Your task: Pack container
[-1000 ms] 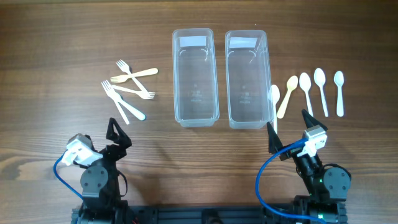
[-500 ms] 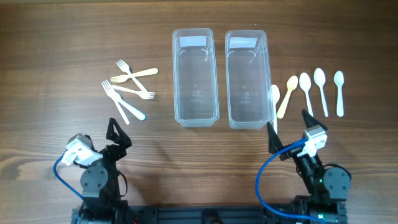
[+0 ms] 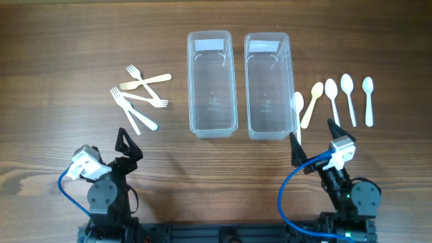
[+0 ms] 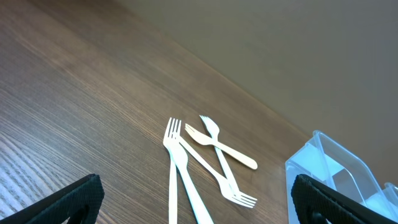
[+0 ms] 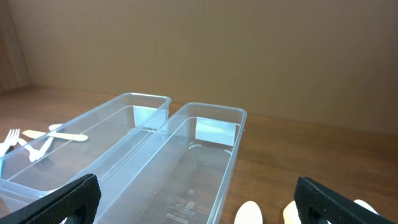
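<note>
Two clear plastic containers, the left one and the right one, stand side by side at the table's middle, both empty. Several plastic forks lie in a loose pile left of them; they also show in the left wrist view. Several plastic spoons lie in a row right of the containers. My left gripper is open and empty, near the front edge below the forks. My right gripper is open and empty, below the spoons. The right wrist view shows both containers and three spoon tips.
The wooden table carries nothing else. Both arm bases sit at the front edge with blue cables.
</note>
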Controlling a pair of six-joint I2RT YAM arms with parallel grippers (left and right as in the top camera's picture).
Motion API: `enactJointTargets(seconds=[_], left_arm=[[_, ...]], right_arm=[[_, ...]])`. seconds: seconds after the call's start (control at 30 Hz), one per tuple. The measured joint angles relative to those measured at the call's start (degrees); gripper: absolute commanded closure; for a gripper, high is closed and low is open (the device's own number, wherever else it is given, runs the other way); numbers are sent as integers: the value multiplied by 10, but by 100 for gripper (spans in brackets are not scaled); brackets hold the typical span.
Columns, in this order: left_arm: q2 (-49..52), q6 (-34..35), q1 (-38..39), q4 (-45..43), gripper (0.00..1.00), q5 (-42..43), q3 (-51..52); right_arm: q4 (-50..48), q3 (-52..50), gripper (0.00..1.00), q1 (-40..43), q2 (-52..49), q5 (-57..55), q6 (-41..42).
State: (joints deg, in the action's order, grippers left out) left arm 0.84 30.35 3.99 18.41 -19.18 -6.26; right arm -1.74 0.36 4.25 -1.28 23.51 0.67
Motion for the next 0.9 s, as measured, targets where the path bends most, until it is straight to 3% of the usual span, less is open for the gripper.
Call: enactJointTargets(seconds=[0.2, 0.4, 0.6, 0.83, 0.9], left_arm=[[17, 0, 0, 8, 0, 128, 0], [39, 0, 0, 10, 1, 210, 0], [75, 0, 0, 27, 0, 221, -27], [252, 0, 0, 25, 0, 180, -175], [356, 0, 0, 27, 0, 176, -235]], right_arm=[[0, 0, 0, 0, 0, 0, 201], [8, 0, 1, 0, 0, 20, 247], [99, 71, 0, 0, -71, 19, 186], [249, 329, 1, 0, -356, -24, 92], [299, 427, 1, 0, -465, -30, 79]])
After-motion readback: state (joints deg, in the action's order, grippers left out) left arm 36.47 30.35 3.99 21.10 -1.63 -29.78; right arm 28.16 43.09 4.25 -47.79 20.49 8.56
